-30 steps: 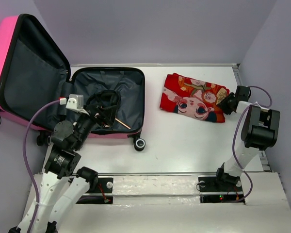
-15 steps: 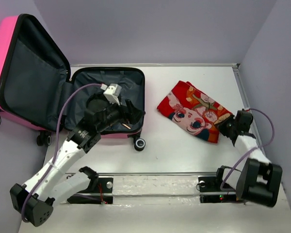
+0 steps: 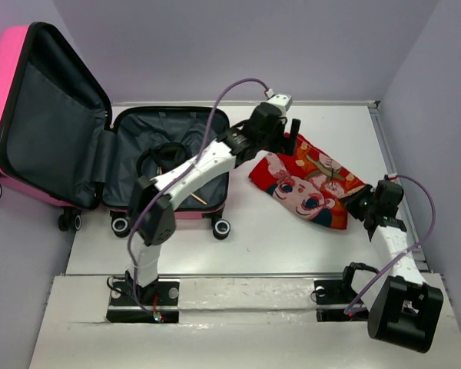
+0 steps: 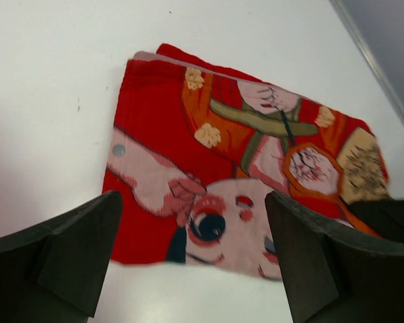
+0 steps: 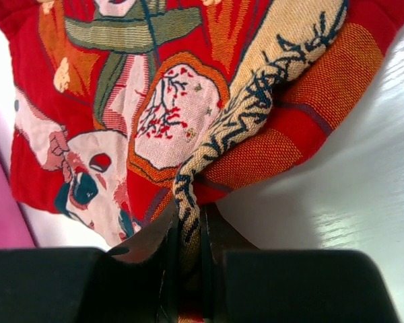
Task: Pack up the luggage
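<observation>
The bright pink luggage (image 3: pixel 8 84) lies open at the left, lid raised, dark grey lining (image 3: pixel 203 142) showing, with black items inside. The red cartoon-face cloth (image 3: pixel 307 178) lies on the table right of it. It also shows in the left wrist view (image 4: pixel 236 175) and the right wrist view (image 5: pixel 188 108). My left gripper (image 3: pixel 286 134) is open and hangs above the cloth's far left edge. My right gripper (image 3: pixel 361 204) is shut on the cloth's near right corner, pinching a fold of it between the fingers (image 5: pixel 168 269).
The white table (image 3: pixel 292 238) ends at a metal rail at the near side. Grey walls close the back and right. The luggage's caster wheels (image 3: pixel 221 228) stand at its near edge. A thin brown stick (image 3: pixel 194 195) lies inside the luggage.
My left arm has swung from the luggage interior rightwards to above the cloth. My right gripper has dragged the cloth's corner towards the near right, turning the cloth.
</observation>
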Robot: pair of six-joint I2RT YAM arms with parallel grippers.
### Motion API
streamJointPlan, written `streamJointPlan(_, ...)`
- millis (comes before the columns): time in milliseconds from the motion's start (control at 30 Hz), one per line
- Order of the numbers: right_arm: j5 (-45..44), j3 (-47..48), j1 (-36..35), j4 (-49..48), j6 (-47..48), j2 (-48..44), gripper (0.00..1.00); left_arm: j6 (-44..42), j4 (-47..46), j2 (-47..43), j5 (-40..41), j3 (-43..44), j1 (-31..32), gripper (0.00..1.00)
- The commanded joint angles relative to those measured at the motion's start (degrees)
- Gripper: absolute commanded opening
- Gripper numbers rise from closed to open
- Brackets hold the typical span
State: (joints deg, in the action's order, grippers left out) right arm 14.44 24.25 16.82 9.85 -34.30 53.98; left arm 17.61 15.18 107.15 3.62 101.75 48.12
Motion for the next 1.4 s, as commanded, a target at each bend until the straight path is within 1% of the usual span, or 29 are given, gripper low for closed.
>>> streamJointPlan(0,4.6,-0.8,0.0,-2.2,0.8,-2.6,0.07,-6.6,12.7,16.8,-0.8,20.9,-2.2,0.99)
streamJointPlan(33,5.5,-1.0,0.0,-2.2,0.9,-3.3,0.07,-6.6,14.0,22.0,-1.3,24.3,-3.1,0.99)
streamJointPlan(67,5.7,-1.2,0.0,-2.2,1.0,-3.5,0.07,-6.4,14.6,24.2,-1.1,27.2,-3.6,0.99)
streamJointPlan(100,5.8,-1.6,0.0,-2.1,1.0,-3.8,0.07,-6.1,15.0,26.3,-1.0,32.6,-3.8,0.99)
streamJointPlan(200,7.2,-2.1,0.0,-2.1,1.2,-4.7,0.07,-5.2,14.7,31.9,0.2,38.1,-5.0,0.99)
streamJointPlan(300,7.6,-2.1,0.0,-2.2,1.3,-4.8,0.07,-4.5,11.5,34.3,1.7,37.0,-6.2,0.99)
streamJointPlan(400,8.0,-2.2,0.0,-2.3,1.2,-5.0,0.07,-3.5,11.1,38.0,1.3,37.6,-6.6,0.99)
streamJointPlan(567,7.7,-2.0,0.0,-2.8,0.6,-5.4,0.07,-2.4,12.9,45.3,-9.1,38.4,-6.5,0.99)
streamJointPlan(667,7.0,-1.7,0.0,-3.0,0.5,-4.8,0.07,-2.1,10.4,45.4,-14.3,33.2,-5.7,0.99)
streamJointPlan(700,7.0,-1.4,0.0,-3.1,0.5,-4.6,0.07,-2.0,8.9,45.3,-15.0,31.4,-5.4,0.99)
streamJointPlan(767,7.4,-1.4,0.0,-3.8,0.1,-3.9,0.07,-2.0,8.4,44.9,-15.1,31.1,-4.9,0.99)
streamJointPlan(833,7.6,-1.7,0.0,-4.0,-0.3,-3.6,0.07,-1.3,8.1,45.1,-16.6,30.9,-4.8,0.93)
streamJointPlan(900,7.9,-1.8,0.0,-4.3,-0.7,-4.0,0.07,-1.0,8.8,45.4,-16.6,31.4,-4.6,0.86)
streamJointPlan(933,8.0,-1.9,0.0,-4.3,-0.8,-4.3,0.07,-1.0,8.8,45.3,-16.9,31.1,-4.5,0.70)
streamJointPlan(967,7.9,-1.9,0.0,-4.3,-0.9,-4.6,0.07,-1.0,9.0,45.2,-17.2,31.0,-4.3,0.60)
streamJointPlan(1000,7.8,-1.8,0.0,-4.3,-1.0,-5.3,0.07,-1.1,9.1,45.2,-17.2,30.6,-4.0,0.52)
streamJointPlan(1033,8.2,-1.8,0.0,-4.3,-1.5,-5.4,0.07,-1.4,9.2,45.0,-17.2,30.3,-4.0,0.38)
streamJointPlan(1100,8.9,-1.4,0.0,-4.3,-2.0,-5.8,0.07,-1.8,9.3,44.4,-17.4,29.6,-3.7,0.23)
streamJointPlan(1133,9.5,-1.1,0.0,-4.3,-2.3,-6.3,0.07,-2.0,9.0,44.0,-17.2,28.4,-3.7,0.06)
streamJointPlan(1200,9.7,-0.9,0.0,-4.3,-2.3,-7.0,0.07,-2.1,7.2,41.9,-16.3,26.6,-3.7,0.06)
streamJointPlan(1267,10.5,-0.2,0.0,-4.0,-2.3,-8.5,0.07,-1.5,4.0,37.7,-16.4,23.3,-3.7,0.06)
streamJointPlan(1333,13.2,0.9,0.0,-3.4,-2.3,-9.9,0.07,-0.3,1.8,33.8,-16.5,20.5,-3.7,0.06)
streamJointPlan(1367,13.9,1.6,0.0,-2.6,-2.5,-11.7,0.07,0.1,-0.9,29.6,-17.6,19.7,-3.7,0.06)
